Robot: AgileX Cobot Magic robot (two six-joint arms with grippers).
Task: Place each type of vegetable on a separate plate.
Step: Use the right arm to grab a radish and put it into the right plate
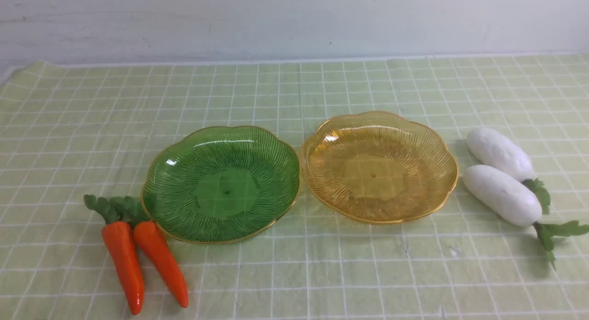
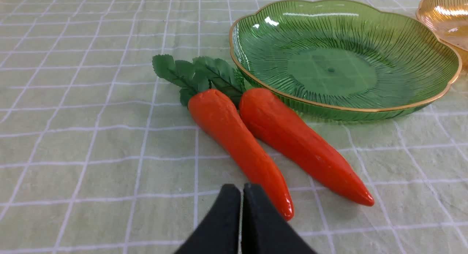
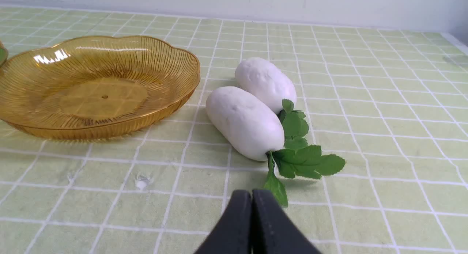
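Two orange carrots (image 1: pixel 123 264) (image 1: pixel 162 262) lie side by side on the cloth, just left of the empty green plate (image 1: pixel 184 159). The empty amber-yellow plate (image 1: pixel 428 140) sits right of it, rims nearly touching. Two white radishes (image 1: pixel 499 153) (image 1: pixel 501 194) lie right of the amber plate, leaves pointing to the near right. Neither gripper shows in the front view. In the left wrist view my left gripper (image 2: pixel 241 188) is shut and empty, just short of a carrot (image 2: pixel 234 144) tip. In the right wrist view my right gripper (image 3: pixel 251 193) is shut and empty, near the radish (image 3: pixel 244 122) leaves.
A pale green checked cloth (image 1: pixel 294 274) covers the table, and a white wall (image 1: pixel 294 20) rises behind it. A small white speck (image 1: pixel 453 251) lies on the cloth in front of the amber plate.
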